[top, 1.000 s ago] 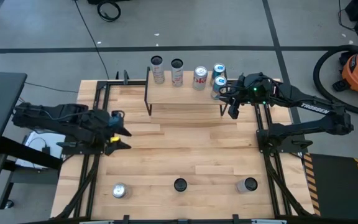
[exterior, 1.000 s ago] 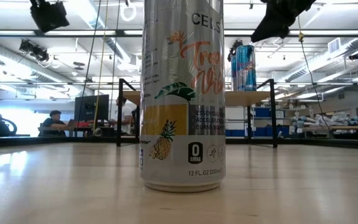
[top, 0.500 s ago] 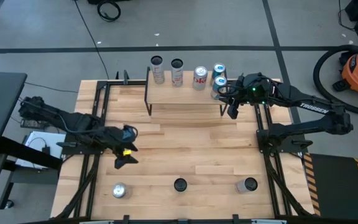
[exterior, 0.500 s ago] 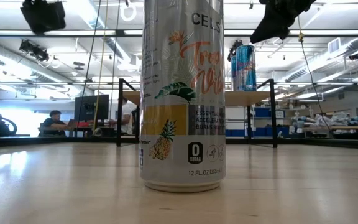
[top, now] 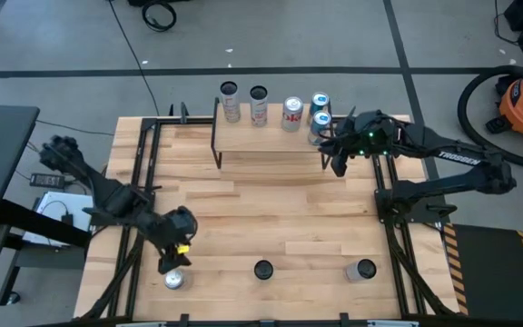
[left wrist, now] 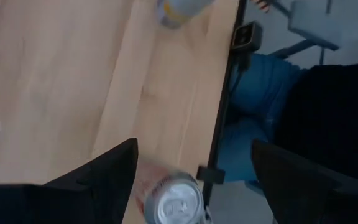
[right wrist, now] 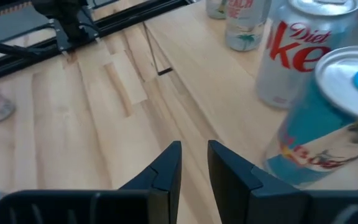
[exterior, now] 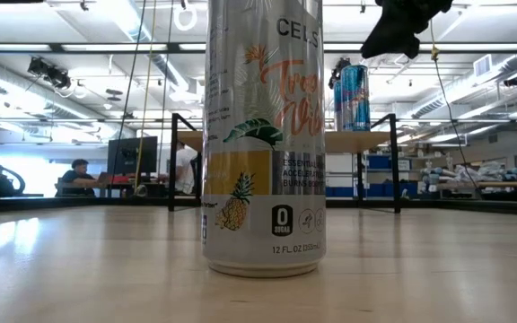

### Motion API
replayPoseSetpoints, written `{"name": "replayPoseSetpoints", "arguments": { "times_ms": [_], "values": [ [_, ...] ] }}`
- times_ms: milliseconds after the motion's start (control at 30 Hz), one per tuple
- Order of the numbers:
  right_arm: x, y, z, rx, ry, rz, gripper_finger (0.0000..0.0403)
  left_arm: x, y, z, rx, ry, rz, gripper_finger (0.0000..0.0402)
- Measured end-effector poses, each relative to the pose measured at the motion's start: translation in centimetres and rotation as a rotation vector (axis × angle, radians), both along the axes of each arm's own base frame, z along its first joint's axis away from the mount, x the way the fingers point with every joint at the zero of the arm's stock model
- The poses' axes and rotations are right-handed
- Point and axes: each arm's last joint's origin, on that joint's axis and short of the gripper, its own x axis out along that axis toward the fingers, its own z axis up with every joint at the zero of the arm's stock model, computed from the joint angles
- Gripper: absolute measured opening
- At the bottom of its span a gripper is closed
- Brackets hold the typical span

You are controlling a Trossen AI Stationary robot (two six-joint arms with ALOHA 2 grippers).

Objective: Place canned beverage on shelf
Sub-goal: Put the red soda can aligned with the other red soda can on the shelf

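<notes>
Shelf: the shelf (top: 271, 136) sits at the top middle of the high view, at the far edge of the tabletop (top: 271, 218). Its flat wood top is a place for cans to stand up straight.
Cans on shelf: five cans stand there in a row and a bit. The Diet Coke can (top: 291, 113) is in the middle, and a blue can (top: 320, 123) is at the right end.
Cans waiting: three cans stand in a line along the bottom of the high view. The silver-top can (top: 173, 279) is at the lower left, a dark-top can (top: 262, 270) is in the middle, and another can (top: 364, 269) is at the lower right. They are set well apart, likely so a pincer can fit around one.
Left pincer: the left pincer (top: 174, 259) is at the lower left, just above the silver-top can. Its fingers are spread wide. It holds nothing. The can shows between them in the left wrist view.
Right pincer: the right pincer (top: 339, 163) hangs at the right end of the shelf, near the blue can. Its fingers are nearly closed, with nothing between them.
Next step: it looks like the left pincer is about to go down around the silver-top can.
</notes>
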Motion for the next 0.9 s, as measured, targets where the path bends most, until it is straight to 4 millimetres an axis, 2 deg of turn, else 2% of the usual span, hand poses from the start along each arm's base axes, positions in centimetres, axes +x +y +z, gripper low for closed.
{"name": "replayPoseSetpoints", "arguments": {
  "times_ms": [267, 500, 733, 900],
  "values": [
    [0.3, 1.2, 0.0, 0.063, -0.02, 0.025, 0.0087, -0.8, -2.4, -1.1, -0.054, 0.128, 0.057, 0.0313],
    [0.6, 2.5, 0.0, 0.094, -0.034, 0.039, 0.0087, -2.5, -4.1, -1.2, -0.122, 0.201, 0.105, 0.0313],
    [1.5, 3.4, -2.0, 0.101, -0.07, 0.074, 0.0087, -4.0, -5.0, -1.9, -0.064, 0.257, 0.191, 0.0313],
    [1.8, 3.7, -3.0, 0.111, -0.087, 0.084, 0.0087, -3.8, -5.5, -2.9, -0.006, 0.286, 0.211, 0.0313]
  ]
}}
